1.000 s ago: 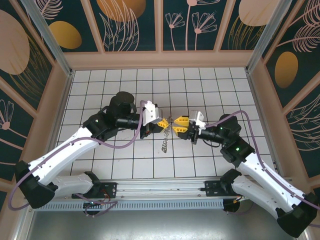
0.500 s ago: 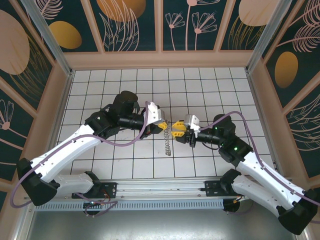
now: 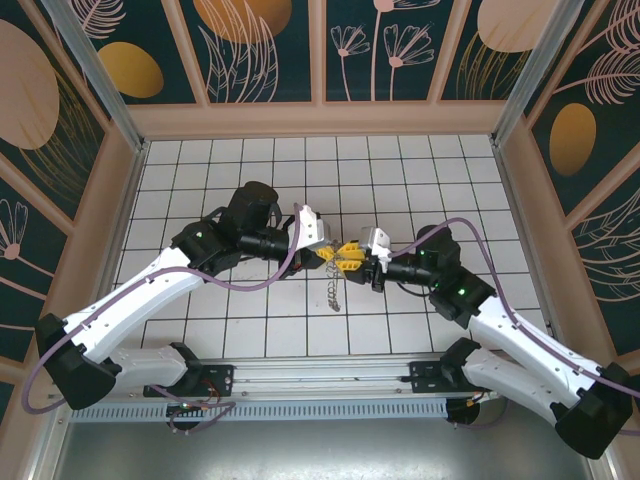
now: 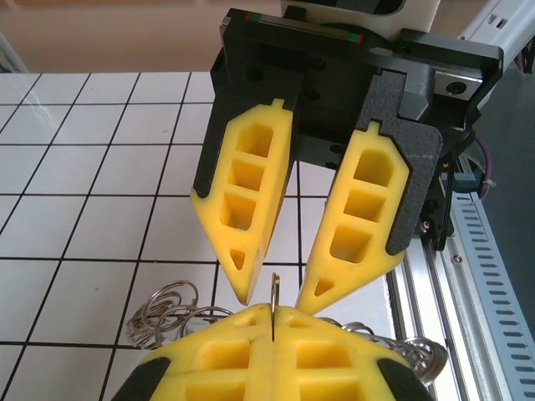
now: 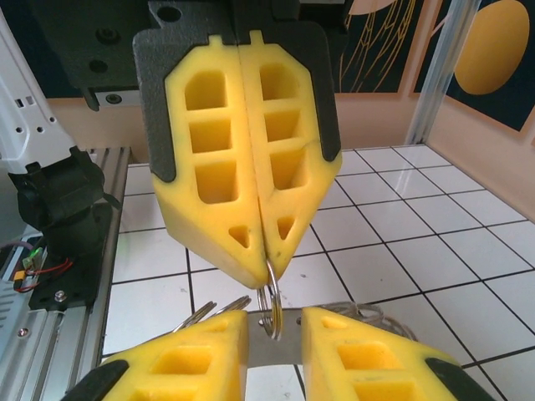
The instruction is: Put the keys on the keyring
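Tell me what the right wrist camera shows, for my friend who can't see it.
The left gripper, its yellow fingers shut together, pinches a thin wire ring at its tip. The ring hangs into the gap between the right gripper's open yellow fingers at the bottom, with more wire loops beside it and white floor tiles behind.

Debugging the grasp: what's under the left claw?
The left claw is shut on a thin metal ring. Below it are wire loops, against the tiled floor. Yellow fingers cover the rest, so any key can't be told.
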Tool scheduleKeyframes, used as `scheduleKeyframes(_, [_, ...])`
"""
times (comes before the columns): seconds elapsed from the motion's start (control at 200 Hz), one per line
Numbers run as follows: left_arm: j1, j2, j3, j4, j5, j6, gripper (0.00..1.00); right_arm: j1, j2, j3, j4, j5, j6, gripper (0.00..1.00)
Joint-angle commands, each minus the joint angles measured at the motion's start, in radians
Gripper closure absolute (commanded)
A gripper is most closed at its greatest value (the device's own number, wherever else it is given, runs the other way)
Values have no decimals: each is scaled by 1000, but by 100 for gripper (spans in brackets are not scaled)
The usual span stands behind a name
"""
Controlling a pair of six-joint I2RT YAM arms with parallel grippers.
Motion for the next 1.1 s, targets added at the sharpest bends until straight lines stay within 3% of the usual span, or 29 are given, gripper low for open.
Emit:
scheduleKeyframes(0.0, [2,3,36,-2,10,21,100,14,2,45,56,22,-6,79])
scheduleKeyframes(0.035, [2,4,36,-3,9,21,100,14,1,45,57,27,-8,82])
scheduleKeyframes(0.115, [1,7,39,-9,7,24,100,16,0,46,51,27,-14,100])
scheduleKeyframes(0.415, [2,-26,3,47,27,3,100,18,-20,36,69,8,-27,100])
scheduleKeyframes(0.485, [1,-51,-29,89,54,-22,87,18,-39,26,105,-29,-17,100])
scheduleKeyframes(0.561, [2,-67,-60,140,84,-57,83,17,-49,23,139,-72,5,100])
scheduleKeyframes(1.096, [2,-112,-147,293,135,-146,84,17,-67,-74,443,-184,193,100])
